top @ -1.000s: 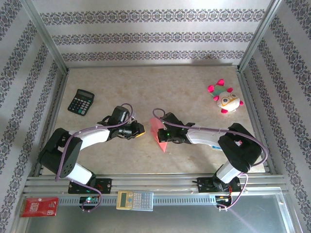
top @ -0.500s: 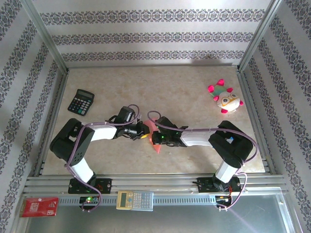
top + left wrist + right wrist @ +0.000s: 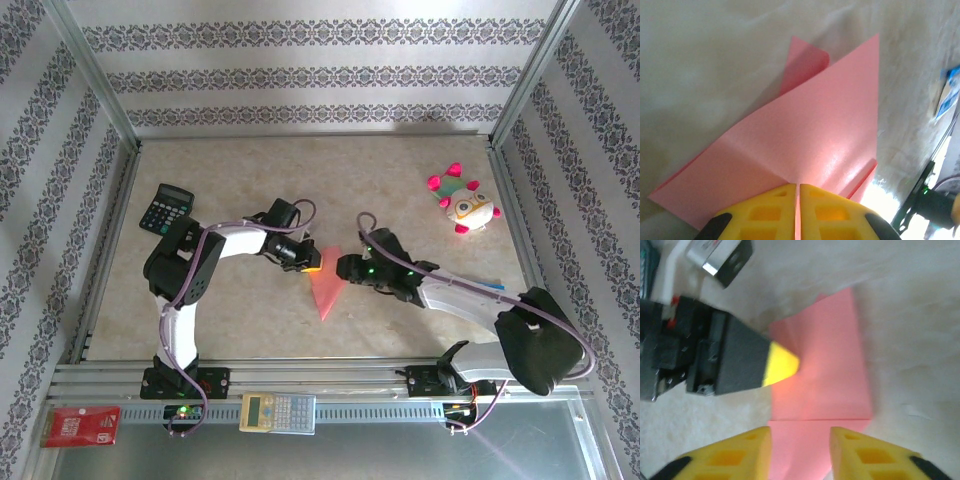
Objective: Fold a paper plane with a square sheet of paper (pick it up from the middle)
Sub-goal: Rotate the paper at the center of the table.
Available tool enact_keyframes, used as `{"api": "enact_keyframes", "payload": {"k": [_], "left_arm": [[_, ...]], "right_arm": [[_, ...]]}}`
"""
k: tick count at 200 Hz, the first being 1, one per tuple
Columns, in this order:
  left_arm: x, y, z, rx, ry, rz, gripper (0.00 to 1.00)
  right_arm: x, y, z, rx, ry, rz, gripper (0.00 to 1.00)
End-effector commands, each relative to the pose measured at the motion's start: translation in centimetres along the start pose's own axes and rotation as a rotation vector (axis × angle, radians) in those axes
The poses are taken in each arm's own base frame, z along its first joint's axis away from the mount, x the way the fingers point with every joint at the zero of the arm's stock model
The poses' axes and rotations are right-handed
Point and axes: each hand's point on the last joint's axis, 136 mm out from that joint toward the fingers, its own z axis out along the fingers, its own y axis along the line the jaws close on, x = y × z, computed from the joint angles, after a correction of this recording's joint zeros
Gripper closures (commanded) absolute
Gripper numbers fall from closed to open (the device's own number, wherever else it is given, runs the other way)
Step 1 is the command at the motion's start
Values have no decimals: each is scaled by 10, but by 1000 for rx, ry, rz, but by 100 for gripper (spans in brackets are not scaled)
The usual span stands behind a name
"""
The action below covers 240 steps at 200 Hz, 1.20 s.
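I see the left gripper (image 3: 796, 186) closed, its tips on the paper (image 3: 815, 125). The right gripper (image 3: 800, 440) is open, above the same paper.

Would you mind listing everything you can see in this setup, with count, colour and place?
folded sheet of paper: one, salmon pink, creased to a point, mid-table between the two grippers
desk calculator: one, black, far-left part of the table
plush toy: one, pink and white, far-right part of the table
pocket calculator: one, beige and grey, on the metal rail at the near edge
card: one, red with print, near-left corner of the rail
table: one, beige marbled top, inside patterned walls
left gripper: one, yellow fingers shut, tip at the paper's edge
right gripper: one, yellow fingers open, over the paper
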Motion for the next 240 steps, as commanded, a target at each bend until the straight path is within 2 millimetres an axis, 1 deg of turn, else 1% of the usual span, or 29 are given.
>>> {"api": "enact_keyframes", "payload": {"k": [1, 13, 27, 43, 65, 75, 83, 103, 115, 131, 148, 156, 168, 184, 200, 219, 240], "left_arm": [[17, 9, 3, -6, 151, 131, 88], [12, 10, 7, -5, 180, 168, 88], [4, 6, 10, 10, 190, 208, 87], [-11, -12, 10, 76, 181, 266, 85], [-26, -24, 6, 91, 175, 290, 81], [-31, -32, 1, 99, 161, 293, 79], [-35, -42, -4, 113, 141, 294, 74], [-46, -69, -25, 156, 44, 308, 67], [-47, -81, -36, 186, -23, 295, 64], [-41, -88, -47, 211, -96, 247, 64], [-31, -83, -55, 186, -162, 165, 68], [-20, -79, -57, 175, -180, 128, 71], [-2, -84, -58, 162, -206, 126, 74], [23, -86, -52, 99, -230, 172, 74], [39, -85, -43, 33, -244, 212, 75], [47, -78, -30, 26, -218, 172, 75], [45, -55, -13, -24, -193, 123, 80]], "right_arm": [[16, -29, -6, 74, 120, 33, 56], [15, -35, -5, 85, 147, 66, 55], [14, -31, 1, 42, 159, 96, 55], [13, -25, 9, 5, 171, 132, 55], [11, -26, 20, -13, 178, 168, 54], [11, -26, 23, -16, 187, 176, 54], [10, -26, 24, -21, 184, 177, 54], [7, -33, 24, -13, 169, 189, 53], [5, -35, 26, -21, 164, 197, 53], [1, -32, 29, -56, 157, 204, 54], [1, -37, 31, -49, 161, 216, 55], [2, -40, 31, -48, 161, 222, 56], [2, -43, 31, -43, 159, 226, 56], [2, -46, 29, -41, 158, 228, 55], [0, -46, 26, -43, 157, 221, 54], [-3, -50, 21, -30, 149, 216, 53], [-5, -53, 18, -16, 143, 206, 52]]}}
